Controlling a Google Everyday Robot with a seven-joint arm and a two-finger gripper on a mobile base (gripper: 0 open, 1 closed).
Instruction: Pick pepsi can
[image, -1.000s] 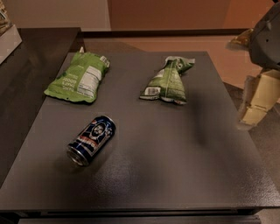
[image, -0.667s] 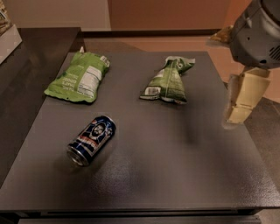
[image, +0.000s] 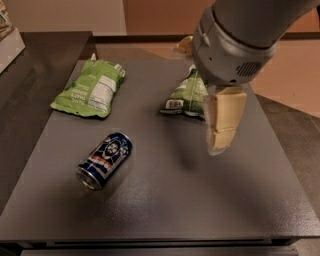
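The pepsi can (image: 105, 160) is dark blue with red and white markings. It lies on its side on the dark grey table (image: 165, 210), left of centre, with its silver rim toward the front left. My gripper (image: 221, 125) hangs from the grey arm (image: 235, 45) above the table's right middle. It is well to the right of the can and not touching it, just in front of the right green snack bag.
A green snack bag (image: 90, 90) lies at the back left of the table. A second, crumpled green bag (image: 185, 95) lies at the back centre, partly behind the arm. A dark counter (image: 30, 65) adjoins on the left. The floor drops away on the right.
The arm has swung in from the right edge toward the table's middle and come closer to the camera. The can and both bags have not moved.
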